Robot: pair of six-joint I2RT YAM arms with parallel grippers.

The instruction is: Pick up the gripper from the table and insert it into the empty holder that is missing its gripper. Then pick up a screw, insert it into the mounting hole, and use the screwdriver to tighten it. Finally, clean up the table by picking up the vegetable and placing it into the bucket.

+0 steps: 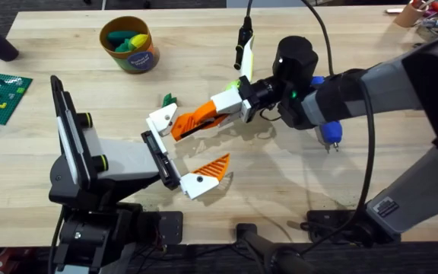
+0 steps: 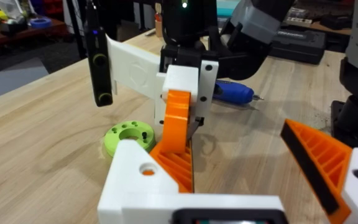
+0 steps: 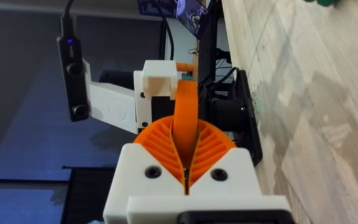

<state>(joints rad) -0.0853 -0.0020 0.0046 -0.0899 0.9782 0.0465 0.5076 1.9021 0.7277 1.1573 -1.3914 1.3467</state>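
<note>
We find the right tool (image 1: 220, 106) clamped on the gripper (image 1: 192, 122), its ribbed pads (image 3: 213, 146) pressed to both faces of the orange wedge. The wedge's far end rests against the holder (image 1: 162, 118) on the left arm's black bar (image 1: 157, 152). The mounting hole (image 2: 146, 169) is bare. The left tool (image 1: 181, 152) stands open, its two white blocks well apart. The screwdriver (image 1: 331, 131) lies on the tabletop (image 1: 280, 175) beside the right arm. The vegetable (image 1: 169, 100) lies near the holder, well apart from the bucket (image 1: 147, 57).
</note>
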